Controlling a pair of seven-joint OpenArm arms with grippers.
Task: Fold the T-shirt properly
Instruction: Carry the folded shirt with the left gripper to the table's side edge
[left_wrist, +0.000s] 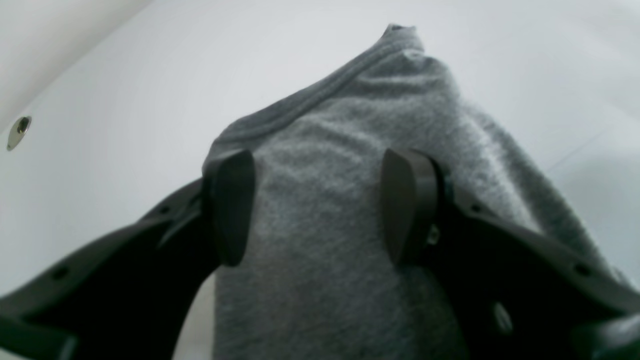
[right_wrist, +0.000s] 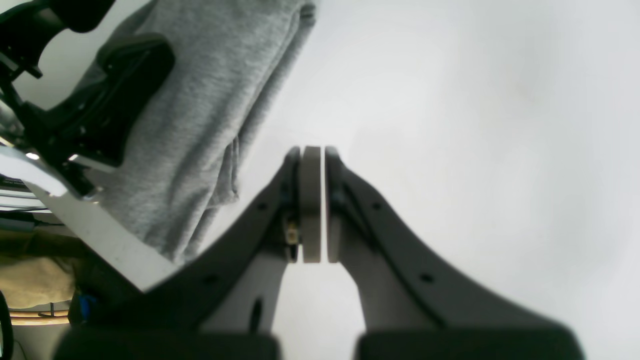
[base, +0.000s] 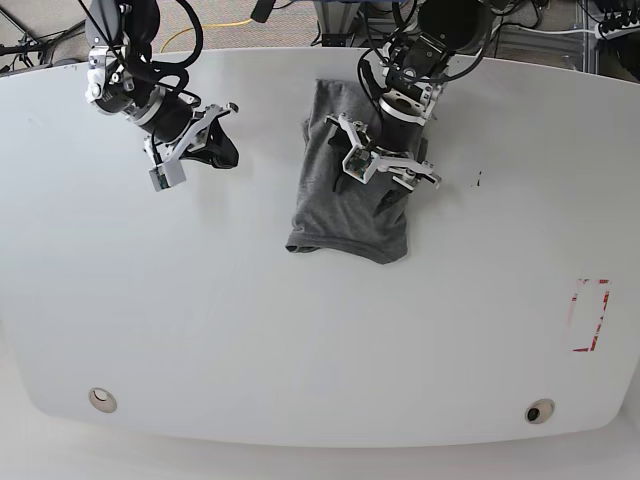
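The T-shirt (base: 350, 200) lies folded into a long narrow stack on the table (base: 300, 340), toward its far side and a little right of centre in the base view. Its far end reaches near the table's back edge; its near end is slightly ragged, with one corner poking out on the left.

My left gripper (left_wrist: 317, 205) hangs directly over the cloth, jaws apart, with grey fabric visible between them and nothing clamped. I judge the step in hand to be a grasp of the stack. To do it well, I would come straight down, so that neither fingertip drags a layer and spoils the fold, and check that the ribbed edge stays aligned.

My right gripper (right_wrist: 312, 205) is pressed together on nothing, above bare table well to the side of the shirt.

Open room: broad clear surface on the near side of the shirt and on both flanks, enough for a further fold toward the near side. Least margin is at the back edge, where cables and arm bases crowd. A red outline (base: 590, 315) sits far off.
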